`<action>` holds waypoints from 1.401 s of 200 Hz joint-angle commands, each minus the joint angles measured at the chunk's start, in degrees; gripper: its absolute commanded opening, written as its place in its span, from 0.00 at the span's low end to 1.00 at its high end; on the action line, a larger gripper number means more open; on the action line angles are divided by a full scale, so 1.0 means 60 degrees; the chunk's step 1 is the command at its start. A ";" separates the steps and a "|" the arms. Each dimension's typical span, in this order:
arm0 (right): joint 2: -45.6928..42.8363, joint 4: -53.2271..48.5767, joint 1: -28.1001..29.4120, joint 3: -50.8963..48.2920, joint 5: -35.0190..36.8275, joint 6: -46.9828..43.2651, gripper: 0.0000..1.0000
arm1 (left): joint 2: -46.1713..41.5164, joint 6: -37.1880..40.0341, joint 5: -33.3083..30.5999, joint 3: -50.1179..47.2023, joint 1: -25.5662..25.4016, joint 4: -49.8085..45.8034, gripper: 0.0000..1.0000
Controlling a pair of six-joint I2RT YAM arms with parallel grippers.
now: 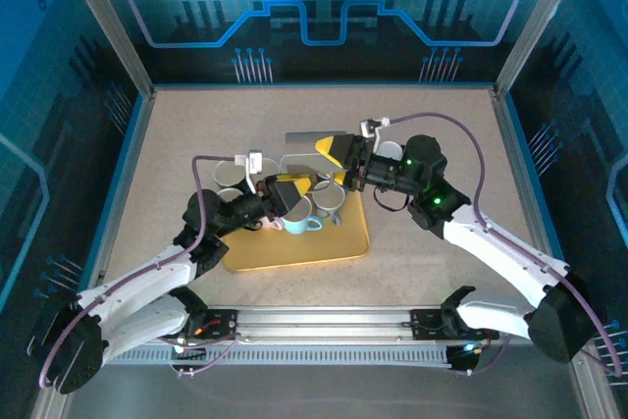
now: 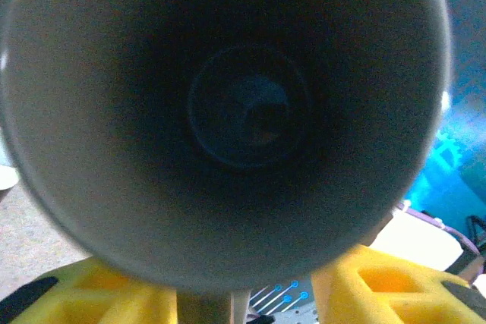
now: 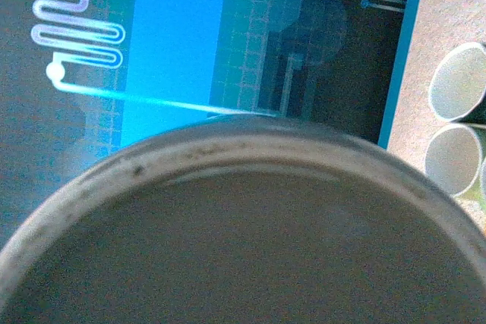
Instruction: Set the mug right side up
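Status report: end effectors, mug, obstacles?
Left end effector and right end effector at grey mug, grips unclear. Mug sideways above yellow tray. Other mugs close beneath.

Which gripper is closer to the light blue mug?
Left. The left gripper sits just behind the light blue mug, almost over it; the right gripper is farther back and to the right.

Left hand (image 1: 292,193) and right hand (image 1: 334,152) meet over the yellow tray (image 1: 294,252).
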 commanded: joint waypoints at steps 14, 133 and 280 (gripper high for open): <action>0.0135 0.1833 0.0439 -0.0181 -0.0401 0.0204 0.07 | -0.0427 0.0404 0.0329 -0.0273 0.0050 0.0320 0.14; -0.0763 -0.0319 0.0683 -0.0406 0.0932 -0.2457 0.82 | -0.3296 0.1936 -0.0645 -0.0283 0.0054 -0.3254 0.00; -0.3142 -0.6319 -0.0517 0.0507 0.2663 -0.8672 0.83 | -0.2746 0.6159 -0.3804 0.4654 -0.2179 -1.5937 0.00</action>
